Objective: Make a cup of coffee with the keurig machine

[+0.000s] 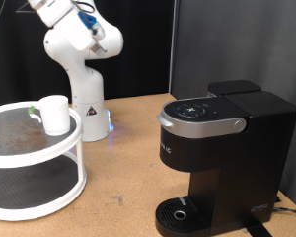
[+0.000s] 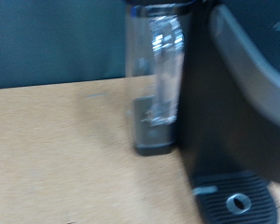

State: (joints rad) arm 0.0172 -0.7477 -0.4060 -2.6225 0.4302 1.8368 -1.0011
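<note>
Plainly, the gripper itself appears in neither view, so whether its fingers are spread or pressed together I cannot tell; the exterior view cuts the arm (image 1: 77, 44) off at the top edge, showing its white base and much of the links above it.

The machine (image 1: 219, 153) is a boxy matte black brewer with a rounded head ringed in silver-grey, small buttons on top and a round drip base low at the front. It stands on the tan table (image 1: 128, 148) at the exterior view's right, well apart from the arm. The cup (image 1: 55, 114) is small, plain, white and glossy, standing upright on the upper tier of a white round two-tier shelf (image 1: 30, 188) at the exterior view's left, near the arm's base. A tiny green and dark thing sits on the cup's handle, too small to make out.

The wrist view, blurred, shows what the other does not: a clear water tank (image 2: 159, 79) on the machine's side, standing upright on a dark foot. The black body fills the right side of that picture, with a bit of the drip base (image 2: 235, 200) in the corner. The cup is not in it.
</note>
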